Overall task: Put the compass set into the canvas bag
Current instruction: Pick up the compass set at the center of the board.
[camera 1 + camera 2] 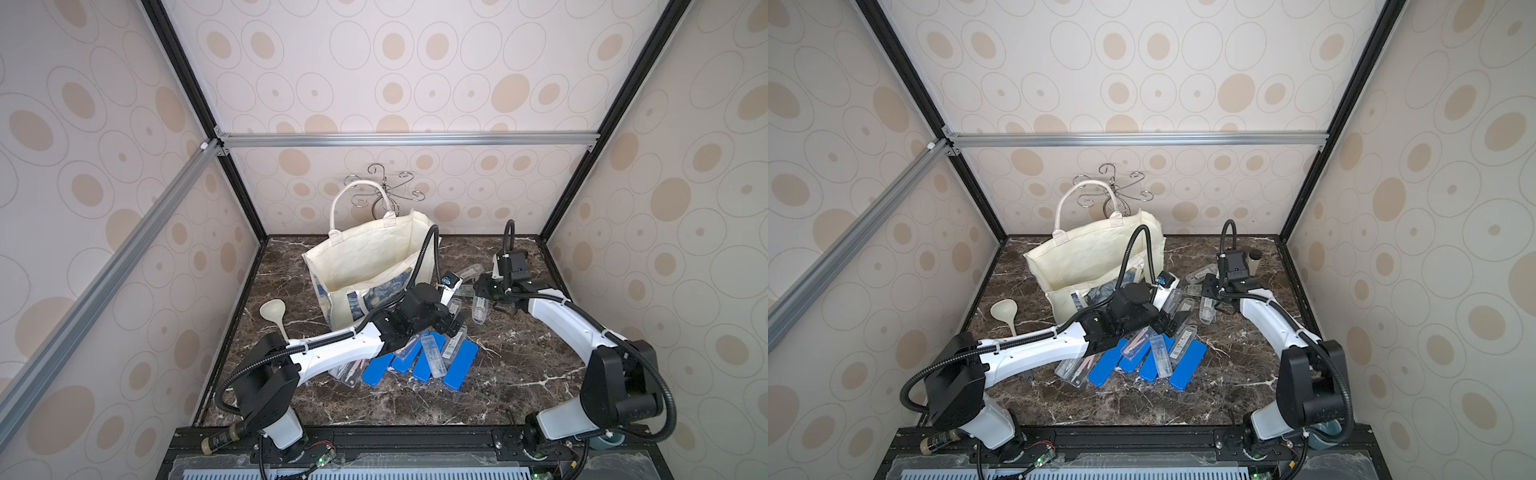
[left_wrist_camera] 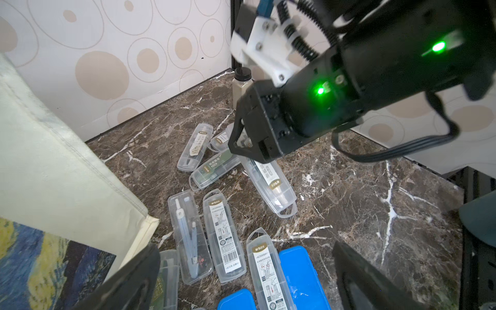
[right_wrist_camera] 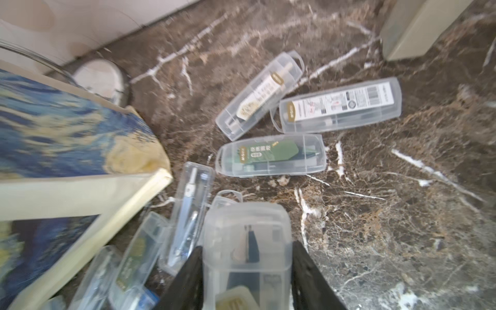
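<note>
— Right gripper (image 3: 247, 257)?
— Clenched on a clear compass set (image 3: 247, 228), just beside the canvas bag (image 3: 67, 134); tag cut off, blurred.
— Left gripper (image 2: 245, 273)?
— Spread wide, holding nothing.
— Any writing?
— "M&G" on a loose case (image 2: 264, 268); finer print too small.

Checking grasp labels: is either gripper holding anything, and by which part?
The right gripper is shut on a clear compass case, pinching its long sides near one end. The left gripper is open and empty.
</note>
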{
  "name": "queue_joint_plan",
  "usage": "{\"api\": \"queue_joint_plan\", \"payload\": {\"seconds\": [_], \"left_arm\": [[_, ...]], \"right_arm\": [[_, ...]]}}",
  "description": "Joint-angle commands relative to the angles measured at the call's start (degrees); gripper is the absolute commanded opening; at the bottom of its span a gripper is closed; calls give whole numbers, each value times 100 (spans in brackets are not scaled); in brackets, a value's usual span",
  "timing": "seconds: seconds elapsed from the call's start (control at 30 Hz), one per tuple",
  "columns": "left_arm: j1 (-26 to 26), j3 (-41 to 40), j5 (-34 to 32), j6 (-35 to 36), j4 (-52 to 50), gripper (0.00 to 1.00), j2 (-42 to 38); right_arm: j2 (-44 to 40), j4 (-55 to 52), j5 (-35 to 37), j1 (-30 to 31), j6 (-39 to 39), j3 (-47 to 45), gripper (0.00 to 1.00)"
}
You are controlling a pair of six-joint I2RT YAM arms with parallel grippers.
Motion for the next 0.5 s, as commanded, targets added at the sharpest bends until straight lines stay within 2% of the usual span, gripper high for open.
{"api": "queue_joint_plan", "payload": {"seconds": [0.0,0.13,0.33,0.47], "left_arm": [[-43,-21,184,-369,477,100,140],[-38,7,418,-646,994,100,301],[-40,347,537,-921,1218,100,639],[-40,506,928,-1062,1492,99,816]], "right_arm": [[-477,112,-259,-22,-49,-117,44],[-974,165,-440,-22,31,-193,44],[-1656,258,-593,-22,178,-385,44],[-1909,263,-690,-22,241,-441,44]]}}
